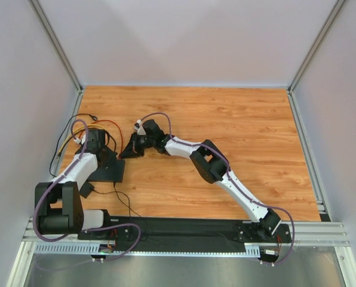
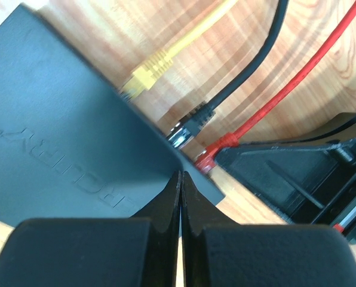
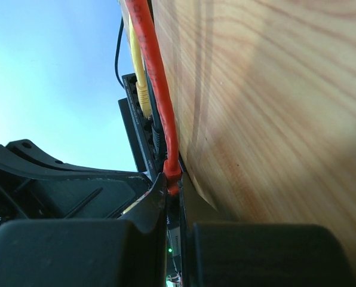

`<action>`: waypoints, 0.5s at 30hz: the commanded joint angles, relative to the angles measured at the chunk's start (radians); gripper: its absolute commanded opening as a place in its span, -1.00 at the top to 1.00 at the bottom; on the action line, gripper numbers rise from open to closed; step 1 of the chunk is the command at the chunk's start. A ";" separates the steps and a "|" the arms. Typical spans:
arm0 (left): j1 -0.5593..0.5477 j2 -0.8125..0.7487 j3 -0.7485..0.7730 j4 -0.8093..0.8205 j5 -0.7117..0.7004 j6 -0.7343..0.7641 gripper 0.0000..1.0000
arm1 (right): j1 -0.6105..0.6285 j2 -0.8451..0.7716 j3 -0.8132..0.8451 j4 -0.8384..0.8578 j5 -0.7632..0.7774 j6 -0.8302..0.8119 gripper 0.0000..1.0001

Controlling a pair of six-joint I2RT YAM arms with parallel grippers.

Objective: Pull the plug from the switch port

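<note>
- The left end effector (image 2: 179,179), lower centre of its wrist view, is closed and empty, tips on the switch (image 2: 58,101).
- The right end effector (image 3: 173,186) is clamped on the red plug (image 3: 172,172).

The red plug (image 3: 172,174) sits half hidden — switch (image 2: 58,119) cropped.

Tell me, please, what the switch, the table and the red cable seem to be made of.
The switch: matte dark casing with moulded lettering, probably plastic, possibly painted metal. The table: wood or wood-look laminate, with grain lines and a slight sheen. The red cable: smooth, flexible jacket, likely plastic.
</note>
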 commanded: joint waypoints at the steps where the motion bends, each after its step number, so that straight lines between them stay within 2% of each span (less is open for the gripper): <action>1: 0.006 0.092 -0.027 -0.157 0.001 0.031 1.00 | 0.022 0.088 0.009 -0.005 0.093 0.013 1.00; 10: 0.007 0.115 -0.050 -0.148 0.013 0.045 1.00 | 0.022 0.039 -0.020 -0.115 0.187 -0.062 1.00; 15: 0.006 0.106 -0.063 -0.152 0.021 0.038 1.00 | 0.023 -0.049 -0.180 -0.037 0.191 -0.034 1.00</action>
